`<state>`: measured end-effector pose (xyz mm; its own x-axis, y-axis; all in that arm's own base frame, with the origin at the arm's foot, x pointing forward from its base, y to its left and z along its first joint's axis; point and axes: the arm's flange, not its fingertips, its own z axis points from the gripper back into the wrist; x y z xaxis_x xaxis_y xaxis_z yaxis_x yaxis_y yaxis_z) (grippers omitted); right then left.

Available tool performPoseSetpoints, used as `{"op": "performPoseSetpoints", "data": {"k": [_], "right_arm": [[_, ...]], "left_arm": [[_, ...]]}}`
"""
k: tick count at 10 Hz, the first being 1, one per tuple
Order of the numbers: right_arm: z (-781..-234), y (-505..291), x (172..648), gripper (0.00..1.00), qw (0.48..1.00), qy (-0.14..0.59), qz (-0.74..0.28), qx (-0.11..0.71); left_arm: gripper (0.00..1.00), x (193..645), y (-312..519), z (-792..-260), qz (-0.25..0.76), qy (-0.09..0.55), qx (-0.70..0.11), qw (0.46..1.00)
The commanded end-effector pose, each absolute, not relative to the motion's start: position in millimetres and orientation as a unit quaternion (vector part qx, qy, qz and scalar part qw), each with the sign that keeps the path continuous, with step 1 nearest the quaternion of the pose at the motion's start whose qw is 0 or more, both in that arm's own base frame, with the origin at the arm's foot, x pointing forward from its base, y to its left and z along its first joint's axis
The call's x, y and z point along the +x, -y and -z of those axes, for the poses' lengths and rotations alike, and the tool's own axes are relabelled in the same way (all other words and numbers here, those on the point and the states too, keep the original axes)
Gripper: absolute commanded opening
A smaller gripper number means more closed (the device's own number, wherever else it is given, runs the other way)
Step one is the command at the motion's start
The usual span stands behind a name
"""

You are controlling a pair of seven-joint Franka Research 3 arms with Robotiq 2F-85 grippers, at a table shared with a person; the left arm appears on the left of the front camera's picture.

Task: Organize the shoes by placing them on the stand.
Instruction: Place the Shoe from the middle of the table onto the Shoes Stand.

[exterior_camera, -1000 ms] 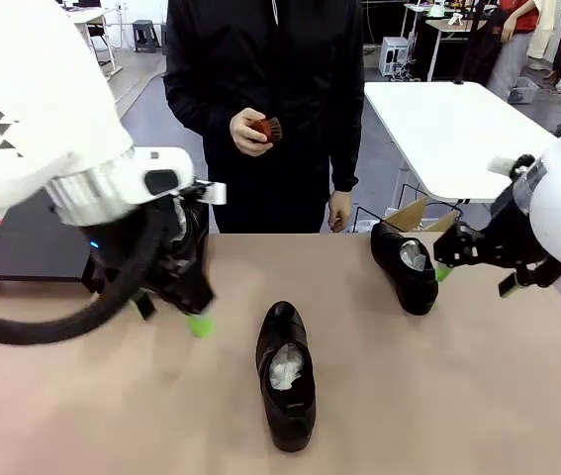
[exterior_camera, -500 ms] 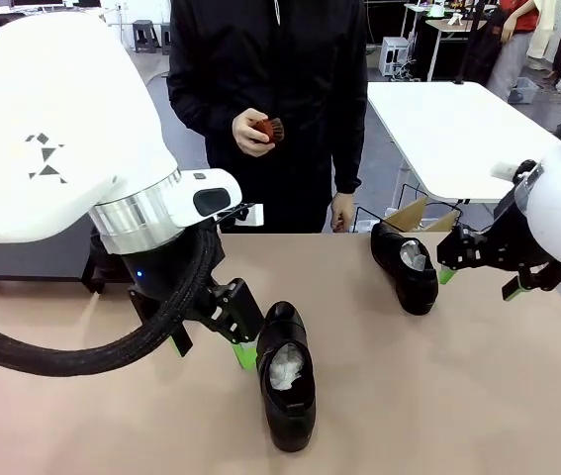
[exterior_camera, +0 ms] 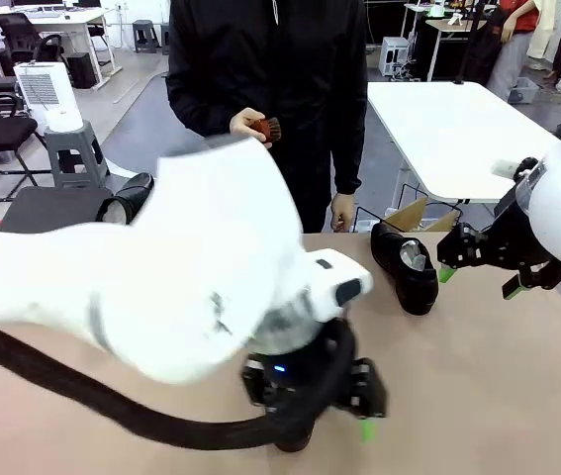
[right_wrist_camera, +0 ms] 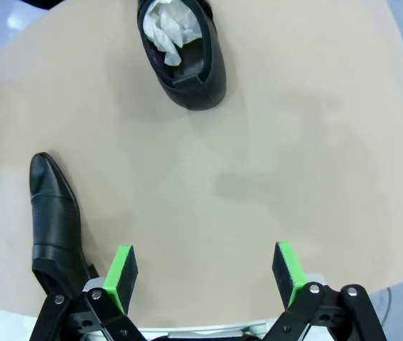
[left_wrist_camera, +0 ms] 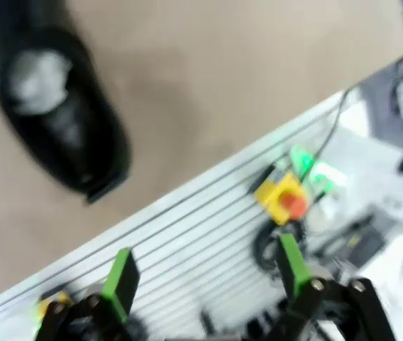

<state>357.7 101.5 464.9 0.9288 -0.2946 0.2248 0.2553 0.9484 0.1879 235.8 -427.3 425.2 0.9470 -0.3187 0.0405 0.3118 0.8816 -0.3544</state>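
Three shoes (exterior_camera: 406,265), one stand (exterior_camera: 47,210), one brush (exterior_camera: 268,129), one person (exterior_camera: 260,59), one box (exterior_camera: 411,213).

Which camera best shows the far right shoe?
The front view: the right shoe is whole and unblocked. The right wrist view shows it sharply from above, toe cut off. The left wrist view's blurred shoe is the other one.

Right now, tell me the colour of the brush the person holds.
The brush is reddish-brown; the front view shows it best.
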Motion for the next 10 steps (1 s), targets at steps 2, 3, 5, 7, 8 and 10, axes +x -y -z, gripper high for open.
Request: {"op": "performPoseSetpoints", "data": {"k": [2, 3, 5, 7, 8, 10], "right_arm": [[-464, -103, 358, 1.0, 0.979, 0.126, 0.136, 0.081], [-464, -103, 358, 1.0, 0.979, 0.126, 0.136, 0.081], [-464, -103, 358, 1.0, 0.979, 0.126, 0.136, 0.081], [-464, -103, 358, 1.0, 0.979, 0.126, 0.136, 0.081], [-464, -103, 358, 1.0, 0.979, 0.126, 0.136, 0.081], [-464, -103, 358, 1.0, 0.979, 0.126, 0.136, 0.081]], "left_arm": [[1.0, 268, 455, -421, 0.041, 0.07, -0.13, 0.988], [1.0, 274, 460, -418, 0.025, 0.087, -0.122, 0.988], [1.0, 283, 468, -407, 0.008, 0.098, -0.096, 0.991], [1.0, 289, 477, -394, 0.005, 0.09, -0.096, 0.991], [1.0, 293, 480, -389, -0.003, 0.088, -0.092, 0.992], [1.0, 299, 480, -373, -0.006, 0.091, -0.068, 0.994]]}}
